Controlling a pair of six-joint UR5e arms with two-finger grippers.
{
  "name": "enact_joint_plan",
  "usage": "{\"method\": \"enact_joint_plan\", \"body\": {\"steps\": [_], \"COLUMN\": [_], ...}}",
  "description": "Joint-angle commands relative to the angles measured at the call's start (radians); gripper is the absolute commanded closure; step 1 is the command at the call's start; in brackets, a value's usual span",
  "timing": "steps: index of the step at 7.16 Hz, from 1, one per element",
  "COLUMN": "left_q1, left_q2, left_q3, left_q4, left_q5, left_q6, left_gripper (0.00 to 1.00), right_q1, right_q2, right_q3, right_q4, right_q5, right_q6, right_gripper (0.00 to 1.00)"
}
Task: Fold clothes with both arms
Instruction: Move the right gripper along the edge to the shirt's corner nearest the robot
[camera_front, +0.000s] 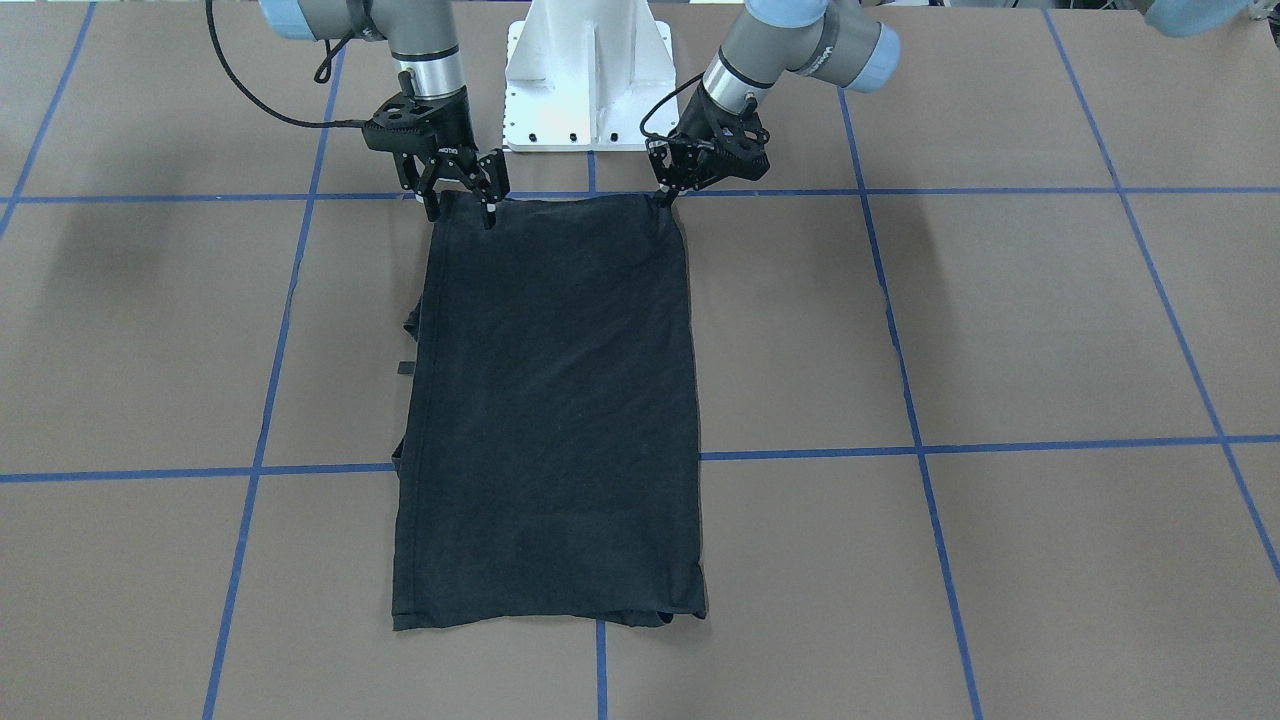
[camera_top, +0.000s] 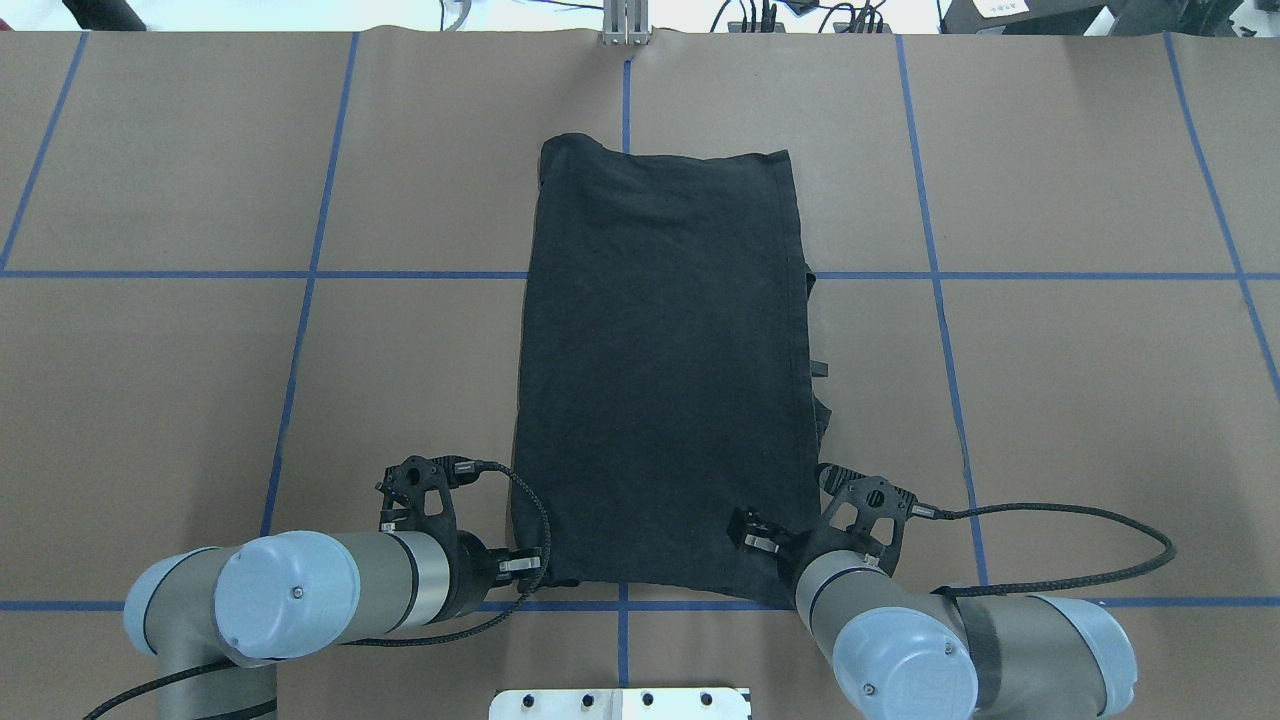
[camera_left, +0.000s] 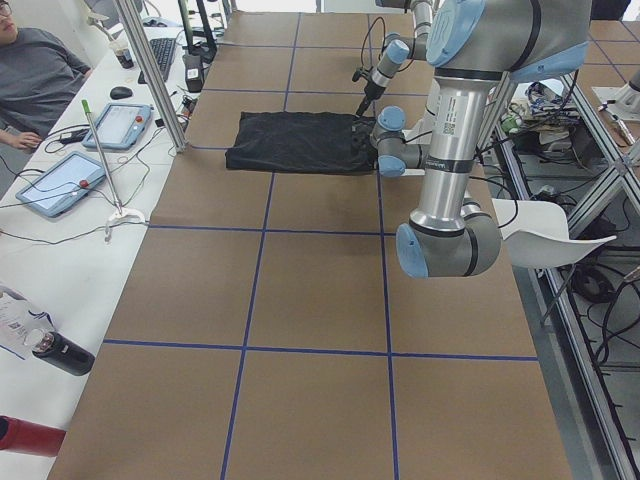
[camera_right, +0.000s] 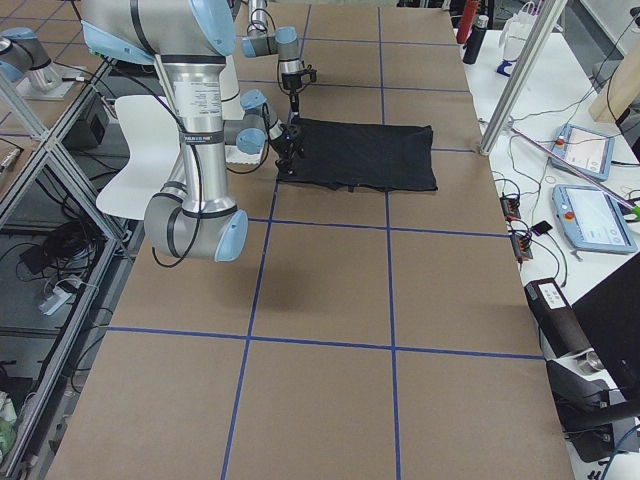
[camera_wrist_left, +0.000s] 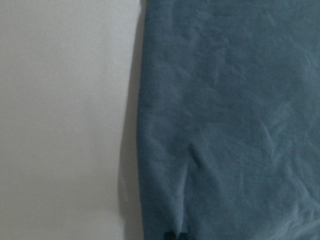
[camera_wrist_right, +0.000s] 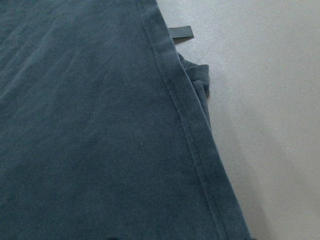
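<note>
One black T-shirt (camera_front: 560, 400), two robot arms (camera_top: 330, 585) (camera_top: 900, 640), two tablets (camera_right: 588, 150) (camera_right: 598, 215), one pedestal (camera_front: 585, 75).

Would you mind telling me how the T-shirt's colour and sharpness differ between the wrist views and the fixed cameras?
Left wrist view: the T-shirt looks washed-out blue-grey and soft, the table pale grey. Right wrist view: same bluish cast, though the hem seam is legible. Front-facing and overhead views: black, evenly lit, no glare.

T-shirt (camera_front: 555, 410): flat on the bench (camera_front: 1000, 330), centre of the front-facing view.
Left tool (camera_front: 668, 195): at the shirt's upper right corner there.
Right tool (camera_front: 462, 205): at its upper left corner.
Pedestal (camera_front: 588, 80): top centre, between both tools.
</note>
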Motion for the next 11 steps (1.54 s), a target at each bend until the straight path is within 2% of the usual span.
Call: {"method": "enact_joint_plan", "body": {"steps": [1, 3, 6, 7, 8, 11], "left_q1": [0.002, 0.002, 0.002, 0.002, 0.002, 0.002], "left_q2": [0.000, 0.000, 0.001, 0.001, 0.001, 0.000], "left_q3": [-0.001, -0.005, -0.004, -0.004, -0.004, -0.007], "left_q4": [0.000, 0.000, 0.000, 0.000, 0.000, 0.000], "left_q5": [0.001, 0.002, 0.001, 0.001, 0.001, -0.001], "left_q6": [-0.009, -0.022, -0.020, -0.022, -0.022, -0.022], "left_gripper": [1.00, 1.00, 1.00, 1.00, 1.00, 1.00], "right_q1": [-0.010, -0.016, -0.015, -0.010, -0.007, -0.004], "right_q2": [0.004, 0.023, 0.043, 0.055, 0.069, 0.070], "right_q3": [-0.021, -0.047, -0.069, -0.067, -0.069, -0.075], "right_q4": [-0.001, -0.001, -0.004, -0.004, -0.006, -0.007], "right_q5": [-0.002, -0.002, -0.003, -0.003, -0.003, -0.005], "right_q6": [0.041, 0.061, 0.056, 0.059, 0.059, 0.072], "right_gripper": [0.17, 0.26, 0.31, 0.62, 1.00, 1.00]}}
